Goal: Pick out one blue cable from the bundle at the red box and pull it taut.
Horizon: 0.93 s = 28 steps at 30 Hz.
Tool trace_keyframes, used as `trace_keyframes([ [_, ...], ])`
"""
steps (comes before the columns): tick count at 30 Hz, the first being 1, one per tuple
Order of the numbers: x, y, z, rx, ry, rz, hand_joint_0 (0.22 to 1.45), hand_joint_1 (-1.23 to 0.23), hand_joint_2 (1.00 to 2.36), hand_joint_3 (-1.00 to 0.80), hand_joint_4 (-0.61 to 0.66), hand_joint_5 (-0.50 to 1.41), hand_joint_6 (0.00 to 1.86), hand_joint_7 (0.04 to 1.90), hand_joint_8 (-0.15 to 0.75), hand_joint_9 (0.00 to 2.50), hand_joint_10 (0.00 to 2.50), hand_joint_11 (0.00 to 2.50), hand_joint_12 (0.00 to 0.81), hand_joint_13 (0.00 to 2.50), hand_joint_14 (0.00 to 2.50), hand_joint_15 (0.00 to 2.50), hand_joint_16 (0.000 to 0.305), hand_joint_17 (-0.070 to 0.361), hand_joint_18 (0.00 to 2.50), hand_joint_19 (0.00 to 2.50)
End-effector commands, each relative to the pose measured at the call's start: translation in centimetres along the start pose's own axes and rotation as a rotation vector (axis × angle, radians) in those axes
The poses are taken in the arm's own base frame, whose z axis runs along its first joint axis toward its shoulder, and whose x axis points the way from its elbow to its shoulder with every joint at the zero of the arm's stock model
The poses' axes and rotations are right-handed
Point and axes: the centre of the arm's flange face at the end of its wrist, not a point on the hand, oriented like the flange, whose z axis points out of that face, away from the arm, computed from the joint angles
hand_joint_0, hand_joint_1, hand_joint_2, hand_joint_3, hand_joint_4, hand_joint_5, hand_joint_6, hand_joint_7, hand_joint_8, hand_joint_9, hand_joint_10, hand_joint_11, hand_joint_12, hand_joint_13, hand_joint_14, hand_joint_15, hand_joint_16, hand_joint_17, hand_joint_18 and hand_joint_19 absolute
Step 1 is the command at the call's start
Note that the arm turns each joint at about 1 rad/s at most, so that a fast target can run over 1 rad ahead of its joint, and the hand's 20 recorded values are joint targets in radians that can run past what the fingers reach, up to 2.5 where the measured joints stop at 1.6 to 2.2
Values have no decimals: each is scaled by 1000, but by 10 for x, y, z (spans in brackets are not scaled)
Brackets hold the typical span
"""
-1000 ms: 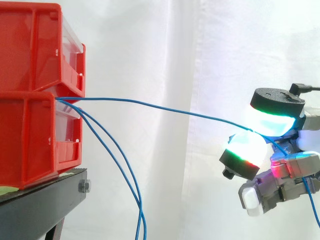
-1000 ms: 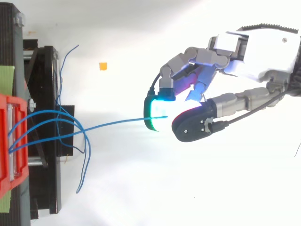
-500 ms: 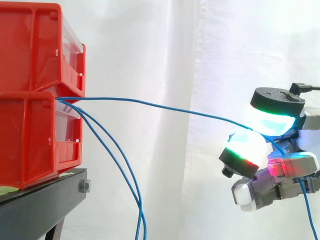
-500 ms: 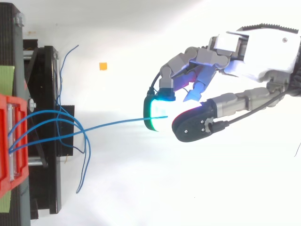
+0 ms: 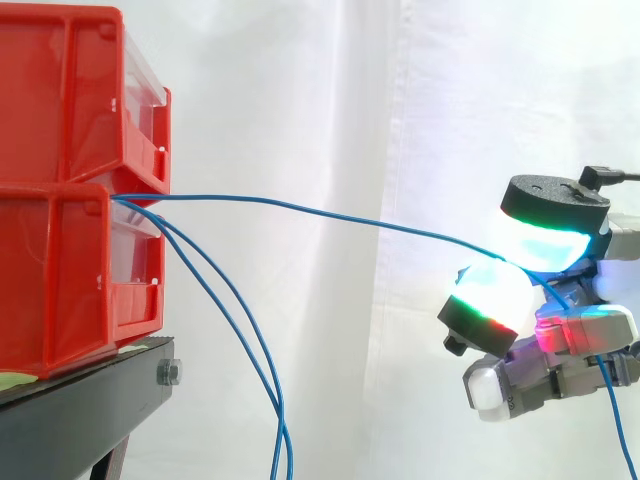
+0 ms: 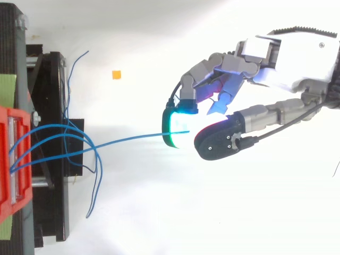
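Blue cable [image 5: 330, 213] comes out at the top of the lower red box [image 5: 60, 280] at 9 o'clock in the side view. It runs across to the hand [image 6: 281, 50] at 3 o'clock, where two glowing fingertips [image 5: 545, 245] pinch it, and its tail hangs off toward 5 o'clock. The span bows in a shallow curve, so I judge it not quite taut.

The likeliest failure is slip. The cable is thin and held only between rounded pads, so a firmer pull toward 3 o'clock could draw it through them. The loose cables [image 5: 240, 340] leave the same spot and droop toward 6 o'clock. In the top view they cross the held one near the box, so a snag there could drag them along. Too hard a tug might also shift the box on the black stand [image 5: 80, 410].
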Motion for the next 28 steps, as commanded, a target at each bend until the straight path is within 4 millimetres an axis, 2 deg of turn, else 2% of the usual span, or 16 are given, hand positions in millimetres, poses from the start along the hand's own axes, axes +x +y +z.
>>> trace_keyframes([
  [1, 0, 0, 0, 0, 0, 0, 639, -705, 1019, -182, -143, -186, 931, 945, 155, 1215, 18, 1316, 6, 608, 17, 458, 8, -18, 123, 577],
  [28, 0, 0, 0, 0, 0, 0, 639, -710, 1019, -177, -131, -184, 927, 963, 182, 1237, 18, 1331, 31, 643, 16, 486, 7, -17, 97, 584],
])
